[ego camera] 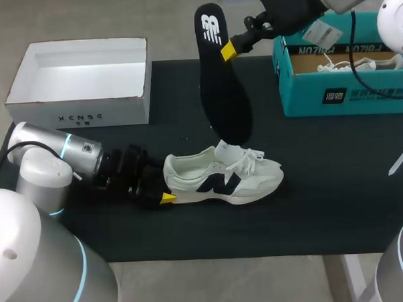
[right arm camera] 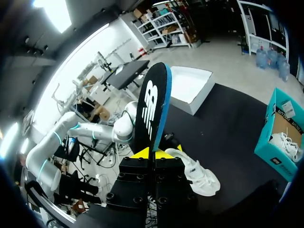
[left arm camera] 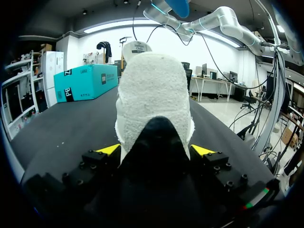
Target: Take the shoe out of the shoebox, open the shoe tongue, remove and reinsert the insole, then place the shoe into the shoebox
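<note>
The white sneaker with a dark side logo [ego camera: 223,180] lies on its sole on the black desk [ego camera: 324,206]. The left hand [left arm camera: 156,150] is closed on its heel, with one yellow finger at each side. The right hand [right arm camera: 151,153] is above the shoe and pinches the long black foam insole [ego camera: 222,83], which hangs nearly upright. Its lower end is near the shoe's tongue; whether it touches, I cannot tell.

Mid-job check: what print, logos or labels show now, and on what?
White logo on the black insole, in the right gripper.
Dark logo on the side of the shoe.
Small dark lettering on the front wall of the white box.
White lettering and a dark label on the teal shoebox.
White tag near the right gripper: too small to read.
Wording left unquoted.
</note>
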### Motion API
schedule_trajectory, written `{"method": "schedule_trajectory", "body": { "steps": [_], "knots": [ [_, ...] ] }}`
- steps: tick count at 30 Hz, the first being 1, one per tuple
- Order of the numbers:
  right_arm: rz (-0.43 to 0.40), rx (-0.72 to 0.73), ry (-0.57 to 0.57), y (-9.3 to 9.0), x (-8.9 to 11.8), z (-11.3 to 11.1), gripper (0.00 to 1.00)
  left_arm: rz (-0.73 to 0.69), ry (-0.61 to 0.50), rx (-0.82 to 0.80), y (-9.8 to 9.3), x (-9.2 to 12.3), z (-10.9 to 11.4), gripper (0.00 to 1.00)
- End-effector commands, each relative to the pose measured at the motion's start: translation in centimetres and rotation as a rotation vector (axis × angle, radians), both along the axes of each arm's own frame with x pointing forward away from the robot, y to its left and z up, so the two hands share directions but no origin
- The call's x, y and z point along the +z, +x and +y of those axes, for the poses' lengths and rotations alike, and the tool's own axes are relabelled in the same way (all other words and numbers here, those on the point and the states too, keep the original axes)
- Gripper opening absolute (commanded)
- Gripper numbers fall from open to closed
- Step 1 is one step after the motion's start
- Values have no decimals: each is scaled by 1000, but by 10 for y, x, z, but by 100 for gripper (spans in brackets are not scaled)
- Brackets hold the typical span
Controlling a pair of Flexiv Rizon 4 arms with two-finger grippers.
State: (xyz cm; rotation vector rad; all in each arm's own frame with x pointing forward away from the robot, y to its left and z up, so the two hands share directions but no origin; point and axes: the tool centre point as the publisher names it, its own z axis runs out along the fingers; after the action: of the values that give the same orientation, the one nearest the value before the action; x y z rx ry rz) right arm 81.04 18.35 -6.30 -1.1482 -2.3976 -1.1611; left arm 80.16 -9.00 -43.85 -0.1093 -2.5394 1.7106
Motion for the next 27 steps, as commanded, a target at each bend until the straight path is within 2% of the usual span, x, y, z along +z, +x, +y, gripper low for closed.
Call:
{"method": "schedule_trajectory", "body": {
  "steps": [1,7,8,9,10,22,27],
  "knots": [
    [-1,-2,0,0,-1,1,0,0,2,-1,-1,-4,0,0],
    [-1,-2,0,0,-1,1,0,-15,6,4,-1,-1,1,0],
    [-1,-2,0,0,-1,1,0,-24,19,2,-2,1,1,22],
    [-1,-2,0,0,-1,1,0,-53,48,16,-2,4,2,56],
    [-1,-2,0,0,-1,1,0,-67,52,15,-3,5,2,99],
    [-1,-2,0,0,-1,1,0,-100,95,42,-8,8,22,100],
    [-1,-2,0,0,-1,1,0,-167,194,6,-12,24,36,100]
  ]
}}
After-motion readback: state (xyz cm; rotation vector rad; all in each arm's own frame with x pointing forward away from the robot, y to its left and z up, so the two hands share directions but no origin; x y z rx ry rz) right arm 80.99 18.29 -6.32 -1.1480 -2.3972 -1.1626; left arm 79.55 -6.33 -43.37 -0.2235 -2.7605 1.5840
